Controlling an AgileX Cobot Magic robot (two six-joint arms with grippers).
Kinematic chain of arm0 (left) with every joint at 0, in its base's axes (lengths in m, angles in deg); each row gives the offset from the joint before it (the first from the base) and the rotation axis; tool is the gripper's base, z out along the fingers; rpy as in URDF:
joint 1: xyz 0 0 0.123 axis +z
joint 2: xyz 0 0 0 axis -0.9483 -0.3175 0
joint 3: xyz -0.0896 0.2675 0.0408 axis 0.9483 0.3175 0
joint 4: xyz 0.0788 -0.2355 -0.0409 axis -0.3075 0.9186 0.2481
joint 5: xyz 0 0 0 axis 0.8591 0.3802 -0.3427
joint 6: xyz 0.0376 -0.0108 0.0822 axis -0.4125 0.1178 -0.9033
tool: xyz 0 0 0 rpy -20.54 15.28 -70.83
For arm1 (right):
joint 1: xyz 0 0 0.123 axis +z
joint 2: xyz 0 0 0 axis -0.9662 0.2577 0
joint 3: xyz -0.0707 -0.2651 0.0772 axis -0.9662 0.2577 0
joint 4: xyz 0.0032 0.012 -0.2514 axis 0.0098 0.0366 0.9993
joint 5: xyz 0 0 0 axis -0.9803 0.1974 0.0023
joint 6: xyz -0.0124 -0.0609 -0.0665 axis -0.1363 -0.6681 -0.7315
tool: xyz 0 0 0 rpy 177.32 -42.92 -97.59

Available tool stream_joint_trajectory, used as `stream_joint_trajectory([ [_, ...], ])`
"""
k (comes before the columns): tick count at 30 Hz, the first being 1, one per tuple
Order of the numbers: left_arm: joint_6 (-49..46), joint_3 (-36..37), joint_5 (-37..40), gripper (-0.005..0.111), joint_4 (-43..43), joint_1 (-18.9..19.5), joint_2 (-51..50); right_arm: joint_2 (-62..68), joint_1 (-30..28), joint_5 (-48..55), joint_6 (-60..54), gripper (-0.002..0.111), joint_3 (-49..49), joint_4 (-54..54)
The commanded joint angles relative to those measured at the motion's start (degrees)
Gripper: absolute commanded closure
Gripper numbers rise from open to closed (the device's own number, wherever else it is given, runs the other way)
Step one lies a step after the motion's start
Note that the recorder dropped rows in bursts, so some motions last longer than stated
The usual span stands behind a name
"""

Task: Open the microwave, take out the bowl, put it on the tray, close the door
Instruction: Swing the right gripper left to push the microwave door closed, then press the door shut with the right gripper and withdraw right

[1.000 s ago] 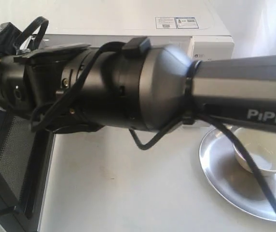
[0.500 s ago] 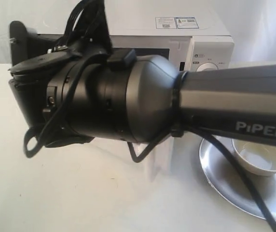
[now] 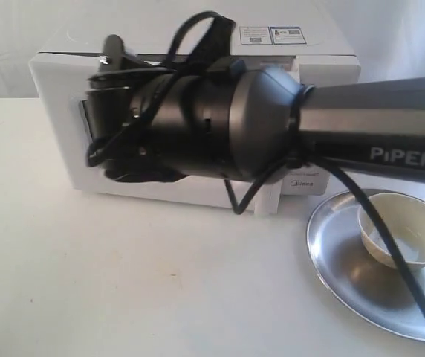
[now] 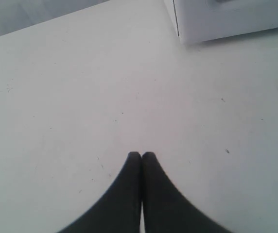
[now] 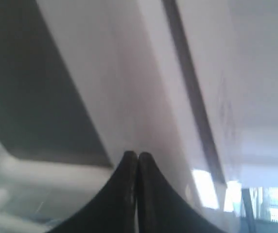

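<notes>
Exterior view is showing the small cream-white bowl (image 3: 406, 234) sitting in the shiny silver tray (image 3: 346, 275) on the tabletop (image 3: 123, 282), beside the white microwave (image 3: 138, 33), its door (image 3: 55, 126) slightly ajar. The right tool (image 5: 137, 154), tips pinched together and gripping nothing, is pointing at the door's white frame. The left tool (image 4: 141, 154) is hovering likewise pinched and empty over bare tabletop.

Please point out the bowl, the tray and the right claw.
bowl (image 3: 413, 219), exterior view, inner wall.
tray (image 3: 339, 253), exterior view, bare surface left of bowl.
right claw (image 5: 137, 155), right wrist view, between its shut fingertips.
</notes>
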Motion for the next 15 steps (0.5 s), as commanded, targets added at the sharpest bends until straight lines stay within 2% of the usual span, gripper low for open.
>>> stream_joint_trajectory([
  [1,0.10,0.12,-0.08,0.107,0.20,-0.23,0.19,-0.07,-6.01,-2.18,4.35,0.108,5.55,-2.20],
  [8,0.10,0.12,-0.08,0.107,0.20,-0.23,0.19,-0.07,-12.67,-7.51,15.45,0.108,11.75,4.42],
  [12,0.10,0.12,-0.08,0.107,0.20,-0.23,0.19,-0.07,-13.39,-7.76,24.06,0.108,13.34,14.49],
  [15,0.10,0.12,-0.08,0.107,0.20,-0.23,0.19,-0.07,-13.24,-11.70,25.46,0.108,13.46,13.43],
])
